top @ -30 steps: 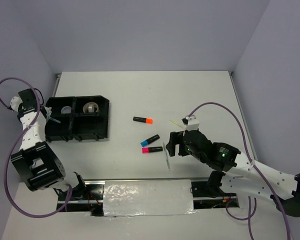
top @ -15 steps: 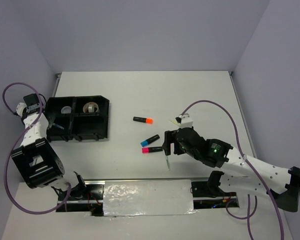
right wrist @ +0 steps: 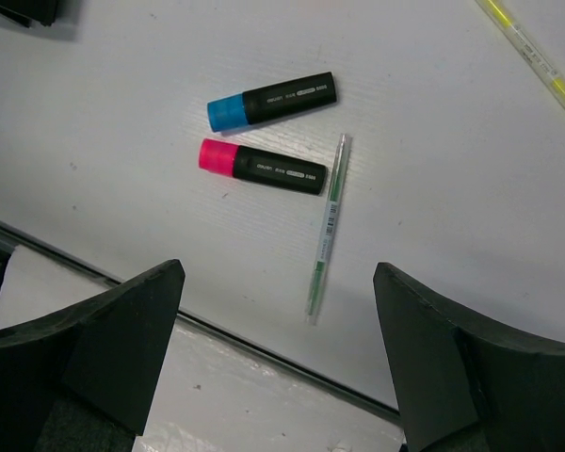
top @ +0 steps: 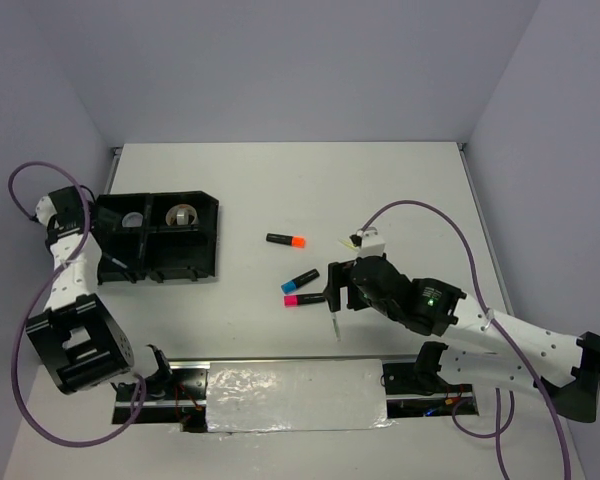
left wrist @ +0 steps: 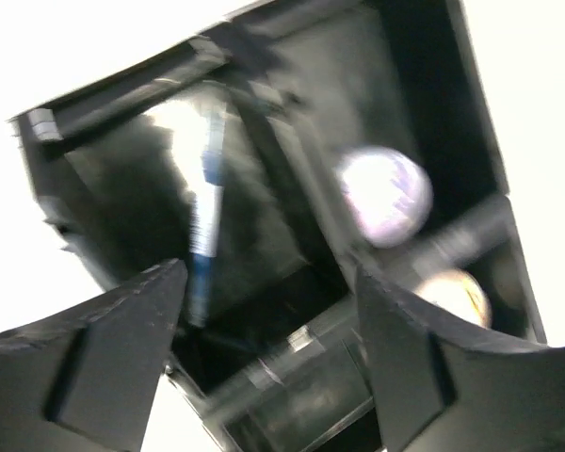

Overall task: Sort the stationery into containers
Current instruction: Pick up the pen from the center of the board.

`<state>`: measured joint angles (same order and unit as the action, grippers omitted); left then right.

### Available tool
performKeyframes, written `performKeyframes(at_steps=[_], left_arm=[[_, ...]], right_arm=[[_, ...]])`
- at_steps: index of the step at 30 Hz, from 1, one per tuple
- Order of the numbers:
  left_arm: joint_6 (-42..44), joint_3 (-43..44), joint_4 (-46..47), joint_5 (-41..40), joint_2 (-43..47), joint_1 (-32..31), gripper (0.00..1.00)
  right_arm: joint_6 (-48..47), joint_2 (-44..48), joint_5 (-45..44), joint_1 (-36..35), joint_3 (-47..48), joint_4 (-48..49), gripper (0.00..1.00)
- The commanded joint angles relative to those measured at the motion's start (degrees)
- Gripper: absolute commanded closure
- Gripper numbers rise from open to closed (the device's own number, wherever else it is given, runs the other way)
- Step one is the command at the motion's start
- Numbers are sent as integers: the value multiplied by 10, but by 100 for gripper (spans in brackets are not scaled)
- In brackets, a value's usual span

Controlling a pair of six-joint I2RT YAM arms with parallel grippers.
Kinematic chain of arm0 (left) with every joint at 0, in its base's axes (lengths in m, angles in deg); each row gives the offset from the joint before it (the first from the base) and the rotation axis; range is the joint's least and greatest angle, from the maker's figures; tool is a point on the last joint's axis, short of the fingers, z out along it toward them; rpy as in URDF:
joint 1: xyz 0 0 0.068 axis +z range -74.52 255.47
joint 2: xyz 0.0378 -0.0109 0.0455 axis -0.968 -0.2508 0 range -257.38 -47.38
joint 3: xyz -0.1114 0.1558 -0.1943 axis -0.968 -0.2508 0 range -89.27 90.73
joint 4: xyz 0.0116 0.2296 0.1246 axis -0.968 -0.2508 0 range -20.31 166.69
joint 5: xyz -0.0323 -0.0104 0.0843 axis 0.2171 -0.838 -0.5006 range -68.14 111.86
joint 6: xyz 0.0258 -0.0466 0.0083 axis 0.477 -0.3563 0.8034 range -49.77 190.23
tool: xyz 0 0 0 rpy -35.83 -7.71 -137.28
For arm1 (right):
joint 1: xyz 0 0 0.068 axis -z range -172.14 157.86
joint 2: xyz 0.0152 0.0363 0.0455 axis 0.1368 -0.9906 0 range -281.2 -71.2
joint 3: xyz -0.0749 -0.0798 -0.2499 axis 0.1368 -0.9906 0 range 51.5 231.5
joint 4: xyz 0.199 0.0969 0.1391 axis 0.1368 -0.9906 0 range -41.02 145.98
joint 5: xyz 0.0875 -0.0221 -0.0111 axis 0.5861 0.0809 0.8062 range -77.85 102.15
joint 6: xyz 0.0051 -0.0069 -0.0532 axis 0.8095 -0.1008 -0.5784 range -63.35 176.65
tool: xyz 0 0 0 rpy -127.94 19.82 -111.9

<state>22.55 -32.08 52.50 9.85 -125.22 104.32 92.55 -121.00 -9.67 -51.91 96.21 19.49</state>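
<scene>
White table (top: 400,180), pale lilac walls (top: 280,70), black tray (top: 208,240)

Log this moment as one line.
left gripper open over tray | blue pen in tray | right gripper open above green pen | loose: blue highlighter, pink highlighter, orange highlighter

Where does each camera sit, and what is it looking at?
Top: above and behind, facing down on the white table; left arm, right arm show.
Left wrist: faces into the black divided plastic tray; left tool shows.
Right wrist: faces a thin green pen; right tool shows.
Top and right wrist share the pink-ended black highlighter.
</scene>
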Motion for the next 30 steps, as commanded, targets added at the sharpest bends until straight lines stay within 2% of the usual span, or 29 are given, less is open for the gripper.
performKeyframes(at_steps=[1, 2, 3, 4, 6, 7, 8, 9, 10, 12, 13, 14, 15, 17, 18, 21, 22, 23, 24, 30], left_arm=[[45, 5, 76, 66, 61, -70, 12], [64, 4, 94, 81, 69, -90, 7], [70, 14, 105, 109, 76, -115, 7], [75, 25, 94, 102, 77, -181, 7], [108, 51, 95, 102, 68, -255, 6], [116, 60, 95, 106, 61, -328, 5], [139, 70, 106, 116, 51, -360, 6], [147, 102, 96, 127, 19, -391, 6], [156, 122, 80, 123, -2, -455, 6], [171, 198, 11, 74, -72, -521, 6], [158, 216, -11, 21, -95, -586, 6], [135, 237, -61, -12, -135, -618, 6], [109, 265, -82, -47, -150, -675, 6], [6, 268, -113, -131, -173, -725, 7], [-29, 255, -108, -159, -170, -774, 7], [-159, 215, -76, -233, -164, -865, 23], [-183, 215, -85, -258, -178, -885, 25], [-205, 222, -96, -264, -189, -901, 28], [-230, 226, -106, -264, -201, -930, 38], [-297, 278, -147, -274, -306, -1012, 39]], right_arm=[[1, 18, -23, -5, 22, 6, 10], [5, 23, -28, -4, 21, 1, 11], [8, 36, -34, -4, 21, -1, 10], [15, 44, -40, -5, 20, -4, 10], [29, 71, -73, -3, 24, -30, 9], [44, 79, -87, -3, 26, -40, 9], [53, 89, -109, -1, 30, -59, 9], [66, 110, -118, -1, 31, -67, 9], [69, 123, -125, 0, 31, -71, 8], [84, 150, -144, 0, 29, -86, 8], [93, 159, -148, 0, 33, -106, 9], [98, 171, -153, 1, 34, -113, 9], [105, 177, -155, 1, 34, -120, 9], [111, 188, -155, 3, 35, -136, 9], [113, 188, -155, 2, 37, -143, 9], [118, 185, -155, 3, 42, -169, 9], [118, 186, -154, 2, 45, -175, 9], [121, 188, -154, 1, 46, -178, 9], [122, 190, -154, 2, 46, -183, 9], [124, 233, -145, 3, 25, -178, 9]])
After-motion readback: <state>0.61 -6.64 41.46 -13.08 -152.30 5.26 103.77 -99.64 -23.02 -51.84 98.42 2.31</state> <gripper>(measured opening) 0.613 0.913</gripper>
